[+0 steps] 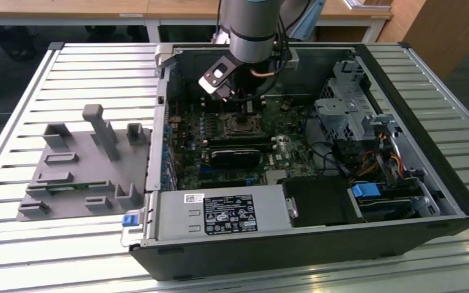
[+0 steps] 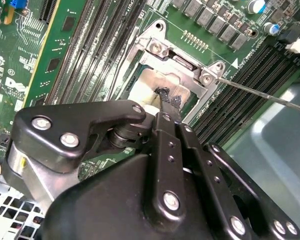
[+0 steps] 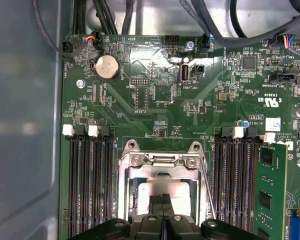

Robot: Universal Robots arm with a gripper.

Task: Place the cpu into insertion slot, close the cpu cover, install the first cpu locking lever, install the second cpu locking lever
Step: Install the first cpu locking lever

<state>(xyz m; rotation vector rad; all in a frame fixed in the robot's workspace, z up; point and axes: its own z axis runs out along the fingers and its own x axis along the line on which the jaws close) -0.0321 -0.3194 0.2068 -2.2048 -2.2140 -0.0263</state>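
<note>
Gripper point(image 2: 163, 102): black matte linkage bars studded with bright screw heads. In both wrist views point(image 3: 162, 200) the two slim fingertips meet with no gap and clamp nothing.
Arm: a grey tubular wrist comes down from the far side into the open computer case point(image 1: 300, 250), with the gripper point(image 1: 247, 104) pointing steeply down at the board.
Cpu point(image 3: 162, 187): a flat square with a pale, dull metal top. It lies in the socket under the fingertips, and the second wrist view point(image 2: 147, 85) shows smudged reflections on it.
Contact: whether the fingertips press on the chip or hang just above it cannot be told.
Insertion slot point(image 1: 239, 125): a small dark square with a thin metal rim on the green motherboard point(image 3: 160, 110), just below the gripper in the exterior view.
Cpu cover point(image 3: 160, 161): a thin, shiny steel frame with a cut-out middle. It lies down around the chip, with two round screws on its far bar point(image 2: 182, 57).
Locking lever point(image 2: 260, 95): a thin bright wire rod that sticks out sideways from the frame. It also runs along the frame's edge in the first wrist view point(image 3: 208, 190).
Memory slots point(image 3: 87, 180): long black ribbed channels on both sides of the socket, one of them holding a green memory stick point(image 3: 271, 190).
Hidden: the gripper's body covers the near edge of the frame and chip.
Surroundings: a grey moulded fixture point(image 1: 80, 165) sits on the slatted metal table point(image 1: 22, 256) at the exterior view's left.
</note>
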